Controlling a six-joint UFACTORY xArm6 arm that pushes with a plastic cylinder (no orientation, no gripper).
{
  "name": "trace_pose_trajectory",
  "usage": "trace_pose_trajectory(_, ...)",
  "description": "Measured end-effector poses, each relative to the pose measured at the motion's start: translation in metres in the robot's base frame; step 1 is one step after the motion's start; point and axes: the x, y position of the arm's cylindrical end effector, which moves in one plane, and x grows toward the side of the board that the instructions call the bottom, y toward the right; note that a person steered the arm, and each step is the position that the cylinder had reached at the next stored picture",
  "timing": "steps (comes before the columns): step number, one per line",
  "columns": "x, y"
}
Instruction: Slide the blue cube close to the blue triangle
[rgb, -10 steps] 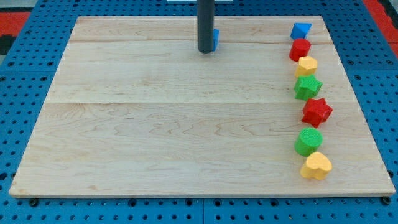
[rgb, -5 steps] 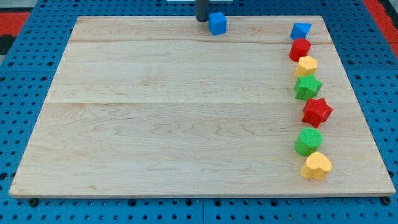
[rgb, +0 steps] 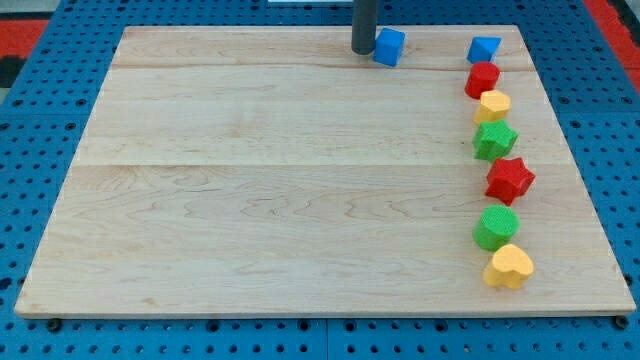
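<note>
**Eight blocks on the surface, tip beside the blue cube**

The wooden surface (rgb: 300, 200) carries eight blocks in total: two blue, two red, two yellow and two green.

The blue cube (rgb: 389, 46) stands near the view's top edge, a little right of the middle. My tip (rgb: 364, 51) is just at its left side, touching it or almost touching; the exact contact I cannot tell. The rod comes down from the view's top. This arm has no fingers, so there is nothing spread, pressed together or pinching.

The blue triangle (rgb: 484, 48) lies at the view's top right, about level with the cube. Bare wood is between the two, so they are apart but not far.

The other six blocks make a loose column below the triangle, along the view's right side. From top to bottom:
- one red block (rgb: 482, 79), rounded, just under the triangle
- one yellow block (rgb: 493, 105), touching the red one
- one green star (rgb: 495, 140)
- one red star (rgb: 511, 179)
- one green block (rgb: 496, 227), round
- one yellow heart (rgb: 510, 266), nearest to the view's bottom

The surface rests on a blue pegboard (rgb: 40, 150).
</note>
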Motion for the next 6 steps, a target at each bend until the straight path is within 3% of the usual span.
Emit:
trace_pose_trajectory(4, -0.007, 0.087)
trace_pose_trajectory(6, -0.041, 0.094)
